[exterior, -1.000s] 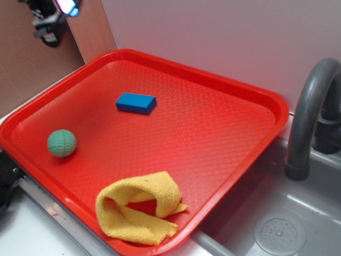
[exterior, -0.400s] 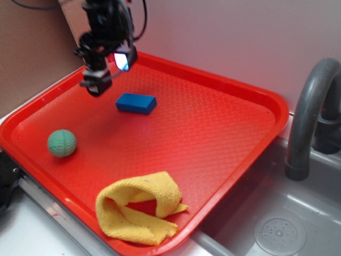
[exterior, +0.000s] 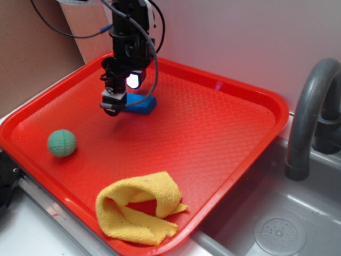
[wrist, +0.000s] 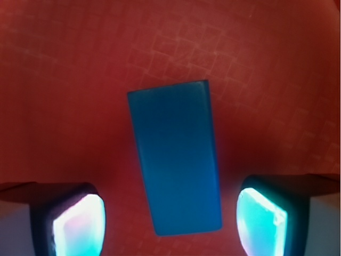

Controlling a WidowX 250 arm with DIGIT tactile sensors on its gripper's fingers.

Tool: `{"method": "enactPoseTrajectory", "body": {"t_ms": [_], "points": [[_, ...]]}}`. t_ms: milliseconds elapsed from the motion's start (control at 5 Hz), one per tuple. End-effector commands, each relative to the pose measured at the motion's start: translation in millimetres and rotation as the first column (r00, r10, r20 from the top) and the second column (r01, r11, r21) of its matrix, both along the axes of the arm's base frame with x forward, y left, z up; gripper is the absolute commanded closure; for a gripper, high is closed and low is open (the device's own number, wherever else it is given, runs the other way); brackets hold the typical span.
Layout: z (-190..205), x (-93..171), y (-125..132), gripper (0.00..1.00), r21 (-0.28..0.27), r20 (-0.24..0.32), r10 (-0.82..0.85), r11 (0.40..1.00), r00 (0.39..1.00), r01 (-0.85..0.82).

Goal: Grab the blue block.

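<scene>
The blue block (exterior: 141,104) lies flat on the red tray (exterior: 213,128), toward its far left. My gripper (exterior: 113,105) hangs just above the block's left end and partly hides it. In the wrist view the block (wrist: 176,157) lies lengthwise between my two glowing fingertips, and my gripper (wrist: 169,221) is open, with a gap to the block on each side. The left pad (wrist: 77,224) and the right pad (wrist: 261,218) do not touch it.
A green dimpled ball (exterior: 62,143) sits at the tray's left. A crumpled yellow cloth (exterior: 139,207) lies at the tray's front edge. A grey tap (exterior: 309,112) and sink basin (exterior: 277,224) stand to the right. A wall rises behind the tray.
My gripper has come down and to the right from the upper left corner, and now hangs over the blue block. The block, ball and cloth have not moved.
</scene>
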State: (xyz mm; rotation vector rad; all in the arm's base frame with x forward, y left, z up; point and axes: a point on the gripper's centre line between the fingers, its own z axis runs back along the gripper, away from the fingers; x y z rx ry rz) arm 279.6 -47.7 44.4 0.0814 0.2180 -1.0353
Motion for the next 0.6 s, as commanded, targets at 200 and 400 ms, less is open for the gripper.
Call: {"method": "enactPoseTrajectory", "body": {"t_ms": [200, 400], "points": [[-11.1, -2.6, -25.6, 0.0, -0.05, 0.016, -0.117, 0.992, 0.993, 0.117], [-13.2, -2.7, -27.5, 1.0, -0.021, 0.021, -0.103, 0.994, 0.995, 0.103]]}}
